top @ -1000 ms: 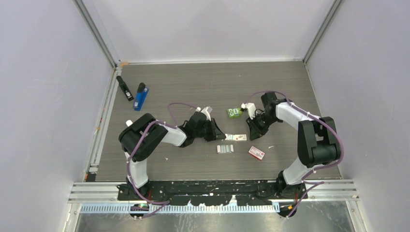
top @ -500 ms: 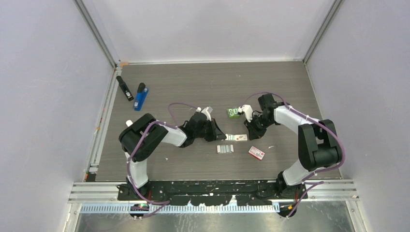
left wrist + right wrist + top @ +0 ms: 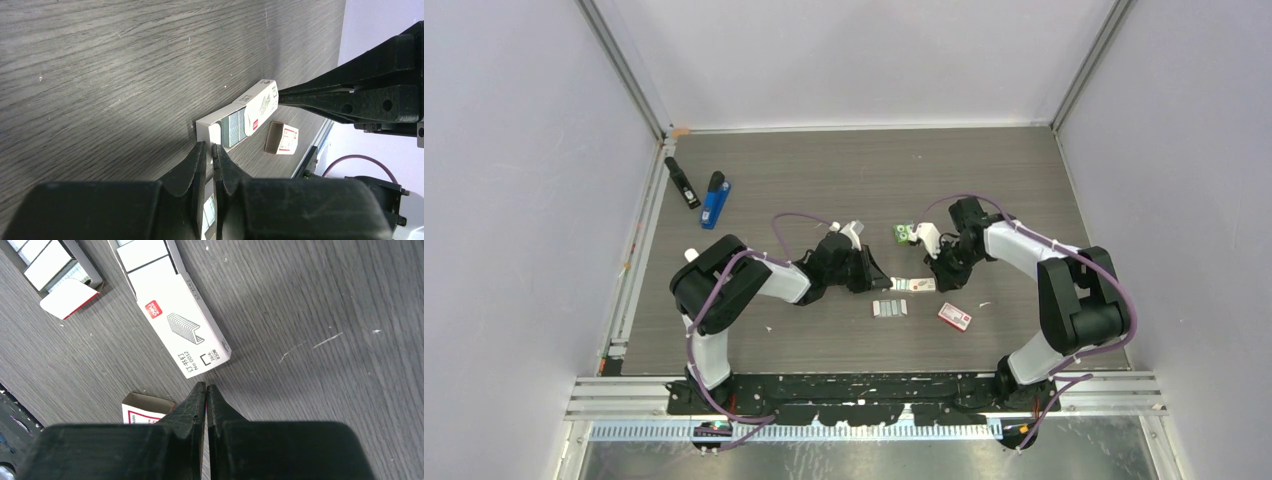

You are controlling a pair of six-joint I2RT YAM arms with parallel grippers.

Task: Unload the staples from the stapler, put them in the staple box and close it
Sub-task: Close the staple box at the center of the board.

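Your left gripper (image 3: 209, 149) has its two fingers pressed together with the thin end wall of a white box between them. Its tip sits right at the open end of the white box (image 3: 252, 106) in the middle of the left wrist view. Your right gripper (image 3: 205, 388) is pinched together too and holds nothing. Its tip is at the other end of the same box, touching it or just beside it. That box is slid partly open, and you can see grey staples (image 3: 232, 129) in its tray. A second open box with staples (image 3: 889, 308) in it lies on the table (image 3: 824, 170), just below the box in the middle of the top view. A small red and white box (image 3: 955, 317) lies to its lower right. The blue stapler (image 3: 716, 198) and the black stapler (image 3: 681, 182) lie side by side in the upper left of the top view, well apart from both arms. You cannot tell from here if either one has staples inside. Both arms look busy with the box, maybe squeezing it from both ends. If a stapler is full, you have yet to go over, open it and take the strip out.
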